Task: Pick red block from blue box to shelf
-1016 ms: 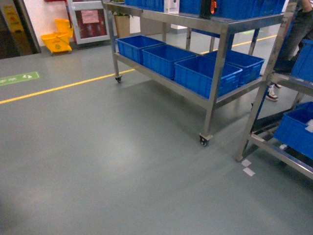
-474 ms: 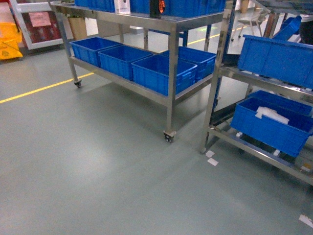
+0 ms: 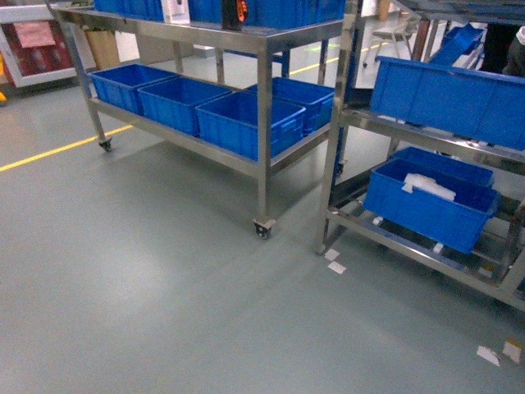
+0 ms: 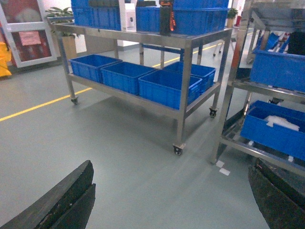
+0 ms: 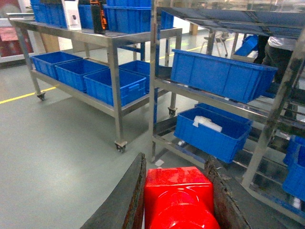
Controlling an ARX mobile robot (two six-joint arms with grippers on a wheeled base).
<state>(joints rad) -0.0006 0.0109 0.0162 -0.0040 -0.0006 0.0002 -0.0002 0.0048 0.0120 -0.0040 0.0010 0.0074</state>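
The red block [image 5: 178,195] fills the bottom of the right wrist view, glossy, with its round stud towards the camera. My right gripper [image 5: 176,160] is shut on it, one dark finger pressed against each side. The shelf [image 5: 224,109], a silver steel rack with rail tiers, stands ahead on the right [image 3: 332,164], its post also at the right of the left wrist view [image 4: 232,95]. My left gripper [image 4: 170,167] hangs open over bare floor, holding nothing. The blue box is out of view. Neither gripper shows in the head view.
Blue crates [image 3: 431,205] sit on the shelf's tiers, one holding white material. To its left stands a wheeled steel rack [image 3: 262,123] with more blue crates [image 3: 246,123]. Grey floor [image 3: 164,287] with a yellow line [image 3: 57,149] lies in front. White tape scraps [image 3: 335,261] lie by the shelf's post.
The head view has swung to the right: the wheeled rack slid left in the picture and the shelf on the right came further into view.
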